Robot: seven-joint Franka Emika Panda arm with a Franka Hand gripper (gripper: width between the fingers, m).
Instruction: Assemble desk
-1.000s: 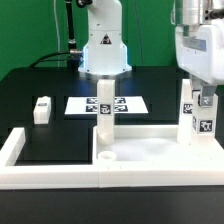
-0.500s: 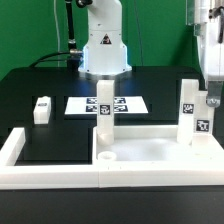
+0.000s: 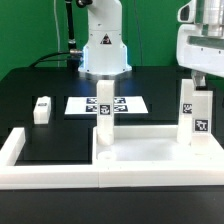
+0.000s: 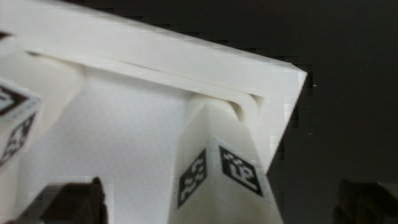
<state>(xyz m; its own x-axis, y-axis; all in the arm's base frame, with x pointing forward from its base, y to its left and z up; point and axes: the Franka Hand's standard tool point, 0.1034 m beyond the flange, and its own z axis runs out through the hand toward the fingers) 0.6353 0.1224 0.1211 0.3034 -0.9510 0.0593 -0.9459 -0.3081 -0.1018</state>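
Pincer (image 3: 198, 76) hangs wide and empty at twelve o'clock of the upright leg (image 3: 192, 115), which judging by its stance is seated in the panel's (image 3: 150, 150) four-o'clock corner and needs no holding; a spare leg (image 3: 41, 108) lies on the tabletop (image 3: 60, 140) at nine o'clock.

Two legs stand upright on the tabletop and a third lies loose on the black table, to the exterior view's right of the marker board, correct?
No. The loose leg lies to the exterior view's left of the marker board, not its right. The middle leg and the end leg do stand upright on the tabletop.
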